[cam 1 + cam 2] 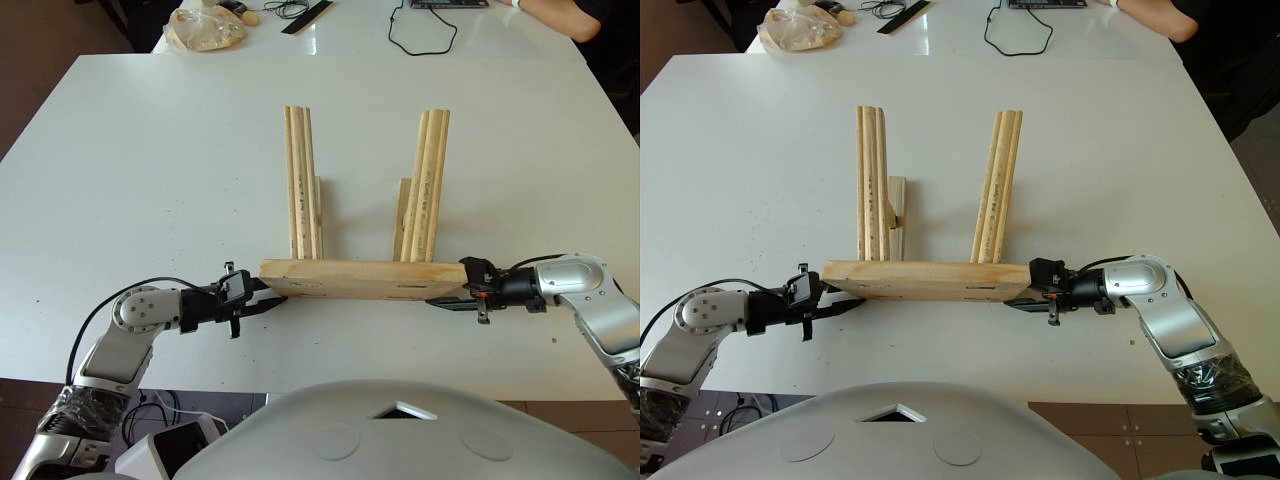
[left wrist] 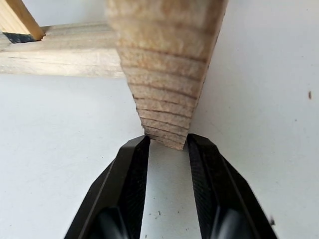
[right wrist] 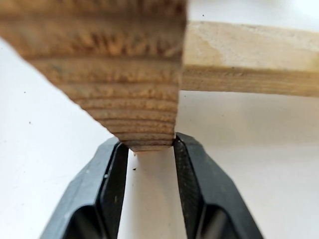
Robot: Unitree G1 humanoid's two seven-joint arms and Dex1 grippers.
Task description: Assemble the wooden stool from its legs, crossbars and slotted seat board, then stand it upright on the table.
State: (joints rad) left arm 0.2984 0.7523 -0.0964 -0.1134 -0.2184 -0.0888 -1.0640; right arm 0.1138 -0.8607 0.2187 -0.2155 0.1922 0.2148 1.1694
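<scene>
The wooden stool lies on its side on the white table (image 1: 150,180). Its seat board (image 1: 365,279) stands on edge nearest me, and two pairs of legs (image 1: 303,180) (image 1: 427,185) run away from it across the table. Short crossbars (image 1: 319,215) show between the legs close to the board. My left gripper (image 1: 262,297) is shut on the board's left end; in the left wrist view its fingers (image 2: 132,169) pinch the end's lower edge. My right gripper (image 1: 450,290) is shut on the right end, its fingers (image 3: 187,172) clamped the same way.
The table's front edge (image 1: 330,382) runs nearer me than both wrists. On a second table at the back lie a plastic bag (image 1: 205,28), a black strip (image 1: 306,17) and a black cable (image 1: 420,35). Bare table spreads left and right of the stool.
</scene>
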